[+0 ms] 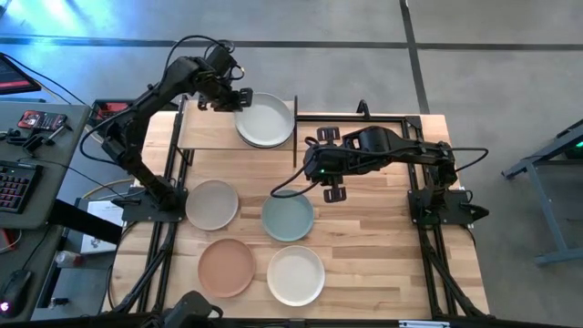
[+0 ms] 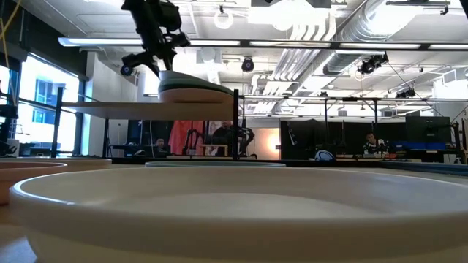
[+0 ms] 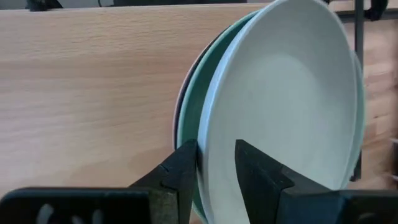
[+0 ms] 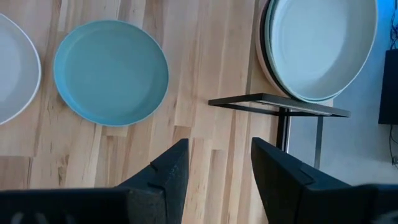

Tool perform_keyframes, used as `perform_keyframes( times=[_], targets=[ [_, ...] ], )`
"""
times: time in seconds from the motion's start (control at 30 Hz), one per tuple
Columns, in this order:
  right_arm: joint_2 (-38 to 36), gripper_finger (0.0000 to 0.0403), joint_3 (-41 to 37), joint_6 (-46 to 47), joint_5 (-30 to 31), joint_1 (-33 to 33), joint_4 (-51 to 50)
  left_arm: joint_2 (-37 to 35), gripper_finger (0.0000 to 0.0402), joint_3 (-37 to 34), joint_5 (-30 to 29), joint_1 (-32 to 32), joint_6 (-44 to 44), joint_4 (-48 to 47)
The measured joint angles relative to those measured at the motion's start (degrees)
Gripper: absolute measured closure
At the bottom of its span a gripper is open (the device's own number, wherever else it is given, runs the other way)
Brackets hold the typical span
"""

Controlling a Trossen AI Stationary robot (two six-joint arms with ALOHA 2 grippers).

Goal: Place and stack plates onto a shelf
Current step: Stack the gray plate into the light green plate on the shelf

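On the shelf (image 1: 219,128), the left gripper (image 3: 214,171) pinches the rim of the pale grey-green plate (image 1: 265,120), apparently topping a stack. The right gripper (image 4: 214,165) hovers near the shelf, jaws apart and empty.

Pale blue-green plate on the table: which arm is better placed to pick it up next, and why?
Probably the right. Its open, empty gripper hovers beside the pale blue-green plate, while the left gripper is at the shelf, its fingers around the top plate's rim.

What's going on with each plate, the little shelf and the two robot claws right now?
Top plate: on the shelf stack, its rim pinched by the left end effector.
Shelf: carries one stack at its right end.
Four plates: lying flat on the tabletop, unstacked.
Right end effector: open, empty, above the table.
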Motion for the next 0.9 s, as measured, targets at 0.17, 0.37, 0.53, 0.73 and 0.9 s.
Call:
perform_keyframes(
  times=[0.17,0.37,0.53,0.73,0.9],
  targets=[
    [0.0,0.0251,0.0,0.03,-0.04,0.0,0.0,-0.64,0.0302,0.0,0.02,0.57,-0.32,-1.39],
    [0.0,0.0251,0.0,1.02,-0.06,0.0,0.0,-0.71,0.0305,0.0,0.35,0.65,0.49,-3.25],
    [0.0,0.0251,0.0,2.38,-0.1,0.0,0.02,-1.82,0.0308,0.0,2.16,-0.72,0.47,-0.74],
    [0.0,0.0251,0.0,2.92,-0.13,0.0,0.0,-0.98,0.0309,0.0,2.44,-4.64,0.81,1.56],
    [0.0,0.0251,0.0,3.58,-0.14,0.0,0.0,0.68,0.0309,0.0,0.33,-5.79,0.35,1.25]
  ],
)
